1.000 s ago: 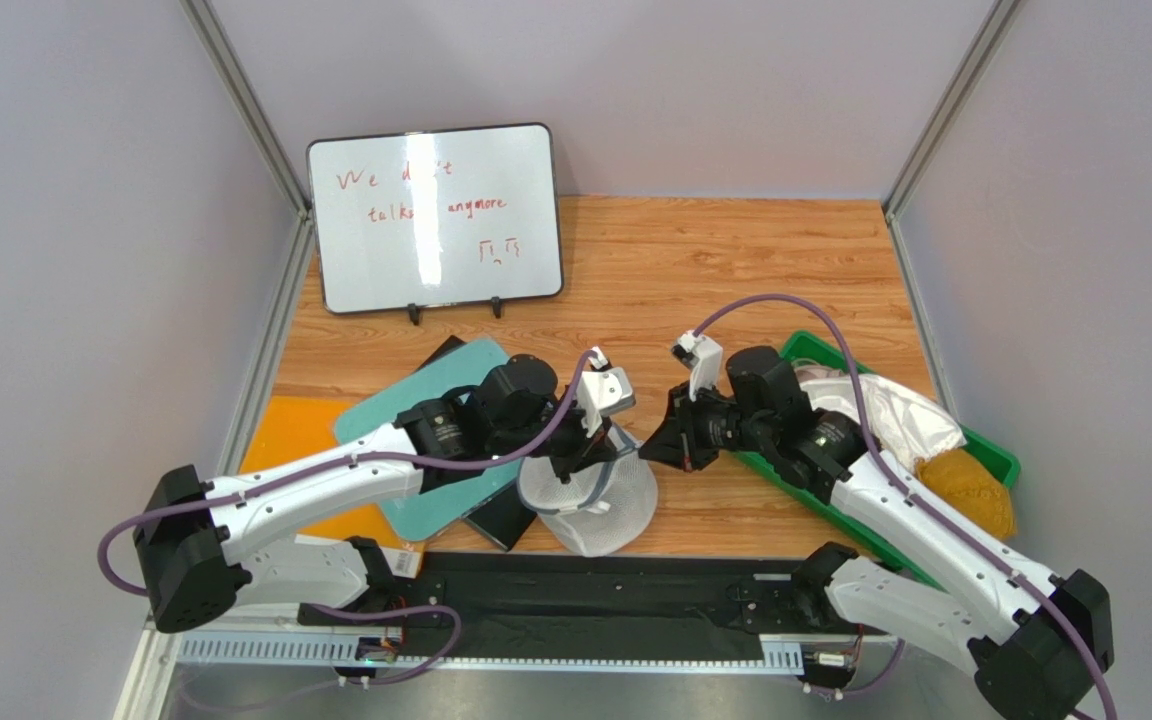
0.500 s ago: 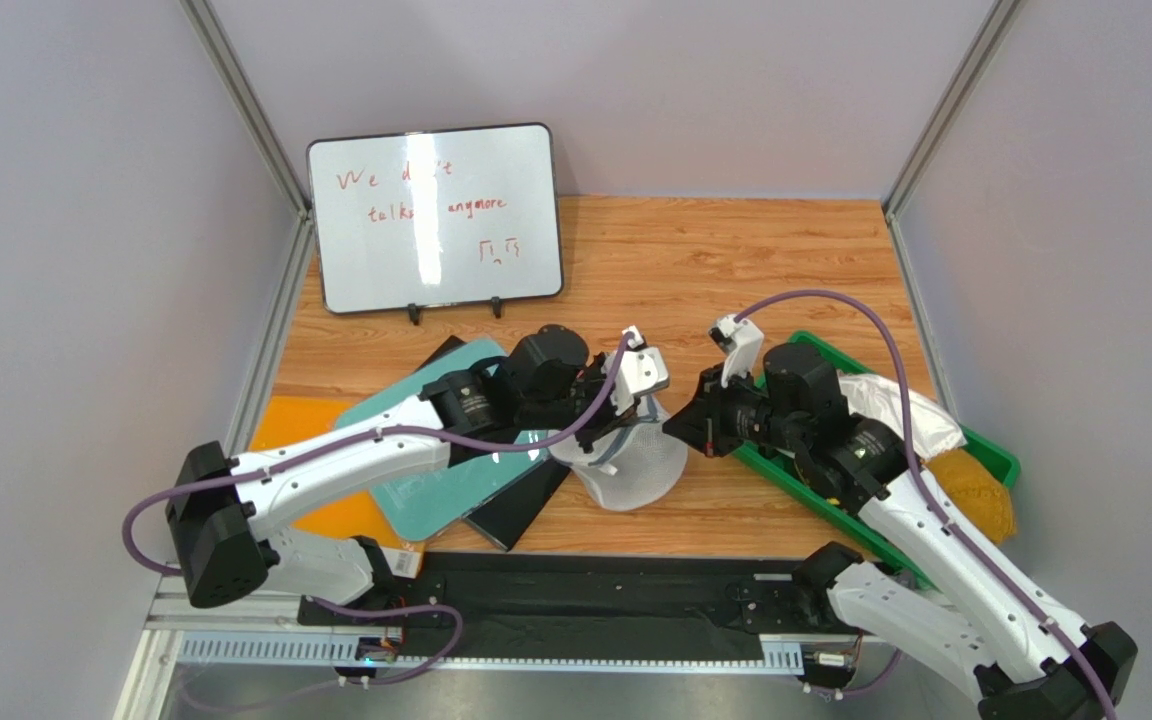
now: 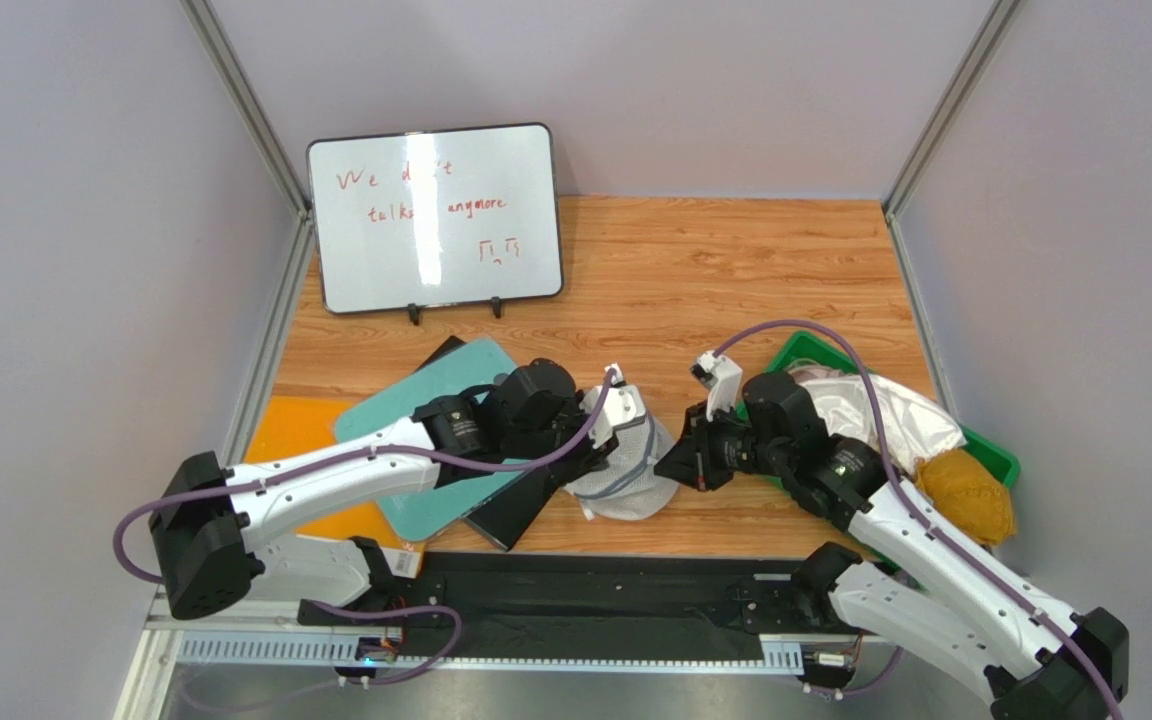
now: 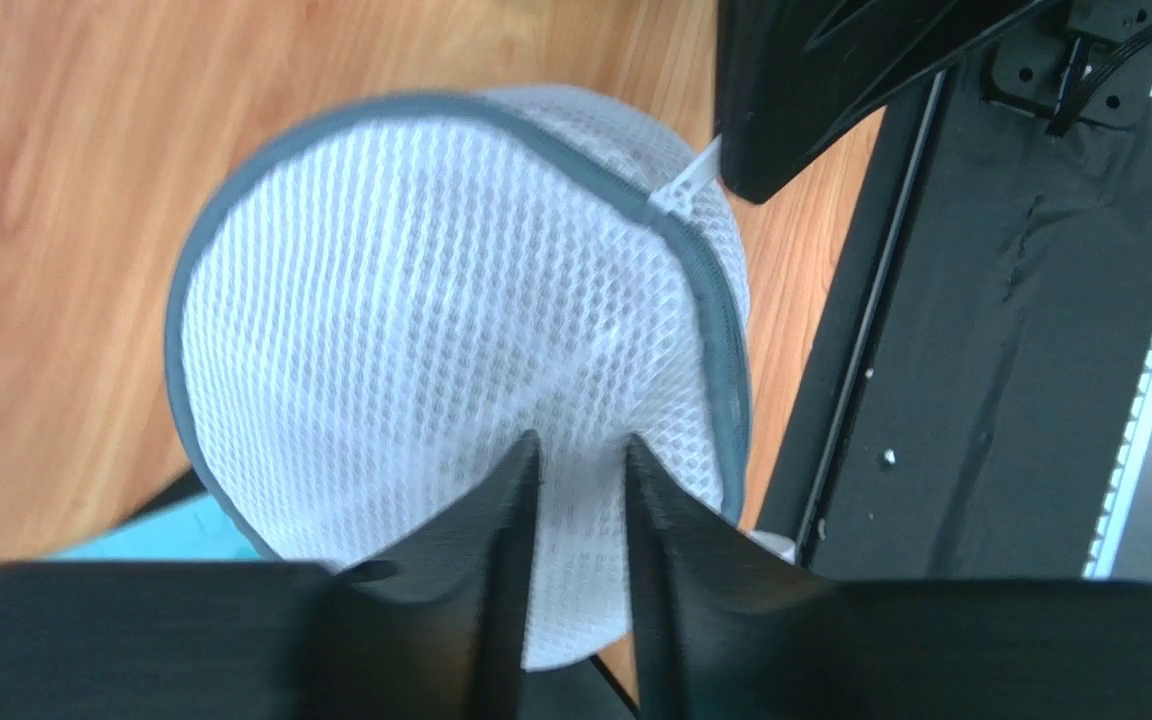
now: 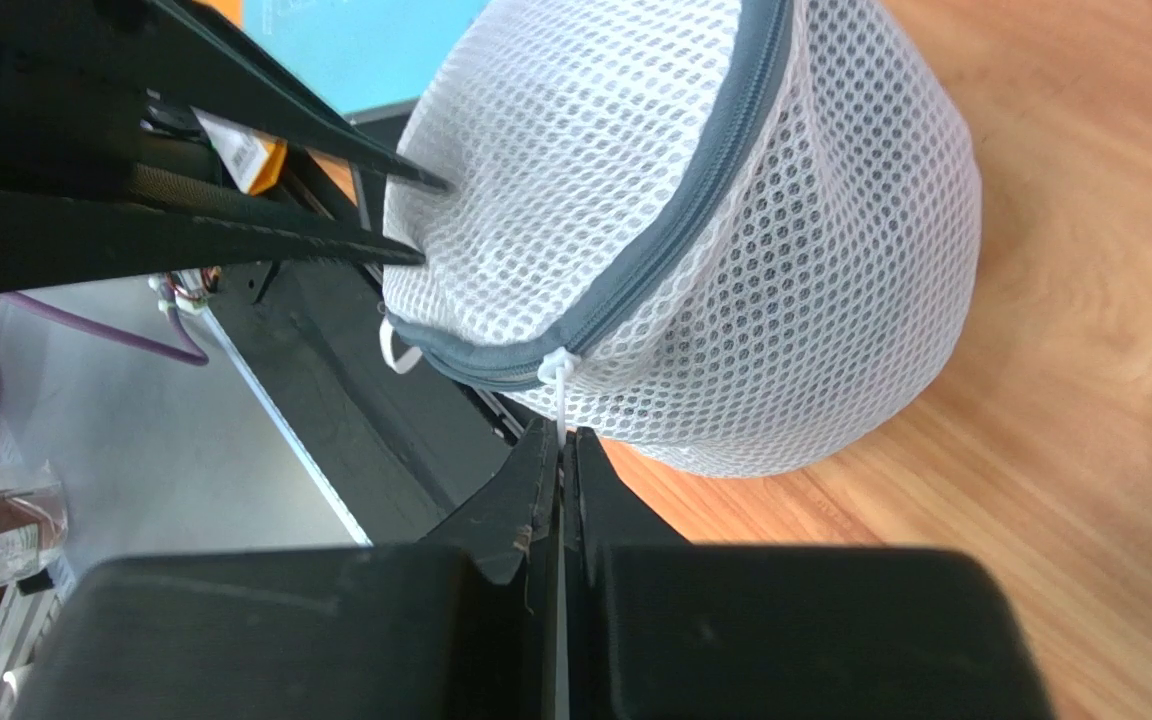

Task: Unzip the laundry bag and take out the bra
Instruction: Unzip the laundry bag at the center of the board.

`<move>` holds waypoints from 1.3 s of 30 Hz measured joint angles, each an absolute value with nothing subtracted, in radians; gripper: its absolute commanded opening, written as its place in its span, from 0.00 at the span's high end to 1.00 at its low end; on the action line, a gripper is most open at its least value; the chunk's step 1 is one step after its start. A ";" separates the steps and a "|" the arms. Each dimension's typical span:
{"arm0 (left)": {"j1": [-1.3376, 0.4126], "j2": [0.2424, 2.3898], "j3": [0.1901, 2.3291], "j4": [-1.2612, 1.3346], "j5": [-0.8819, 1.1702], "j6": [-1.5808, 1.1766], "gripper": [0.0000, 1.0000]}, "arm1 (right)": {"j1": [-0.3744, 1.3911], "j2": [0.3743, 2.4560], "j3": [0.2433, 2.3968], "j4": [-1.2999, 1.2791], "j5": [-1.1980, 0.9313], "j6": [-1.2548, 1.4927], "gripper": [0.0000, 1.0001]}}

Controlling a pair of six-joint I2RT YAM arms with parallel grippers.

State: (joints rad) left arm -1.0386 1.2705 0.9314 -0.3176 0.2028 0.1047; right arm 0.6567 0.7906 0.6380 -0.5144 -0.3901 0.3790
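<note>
Zip (image 5: pixel 687 195) still closed, bra unseen. Left gripper (image 4: pixel 575 503) opens by laundry bag (image 4: pixel 432 300) mesh; right gripper (image 5: pixel 561 465) clamps zip pull (image 5: pixel 554 375).

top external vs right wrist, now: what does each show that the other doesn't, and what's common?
Only top external: the whiteboard, the green bin with a white cloth in it, and both arms whole.
Only right wrist: the white zip pull pinched by the right gripper, and the grey zip running closed along the rim.
Both: the laundry bag, with the left gripper open by its mesh. No bra shows in either.
</note>
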 measured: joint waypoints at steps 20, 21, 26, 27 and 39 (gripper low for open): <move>-1.117 1.219 0.907 -0.302 0.225 -0.020 0.29 | 0.812 0.739 0.603 -0.487 -0.331 0.484 1.00; -1.121 1.229 0.907 -0.297 0.220 -0.022 0.29 | 0.814 0.739 0.603 -0.487 -0.330 0.485 1.00; -1.127 1.259 0.907 -0.267 0.194 -0.028 0.29 | 0.823 0.739 0.603 -0.484 -0.329 0.486 1.00; -1.128 1.262 0.907 -0.257 0.184 -0.029 0.30 | 0.825 0.739 0.603 -0.483 -0.328 0.486 1.00; -1.131 1.297 0.897 -0.187 0.137 -0.068 0.66 | 0.829 0.739 0.603 -0.474 -0.305 0.485 1.00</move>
State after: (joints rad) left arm -1.1313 1.2972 0.8974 -0.1875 0.1371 -0.0681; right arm 0.8291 0.7387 0.6029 -0.4740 -0.3050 0.4847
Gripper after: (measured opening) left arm 0.406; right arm 0.006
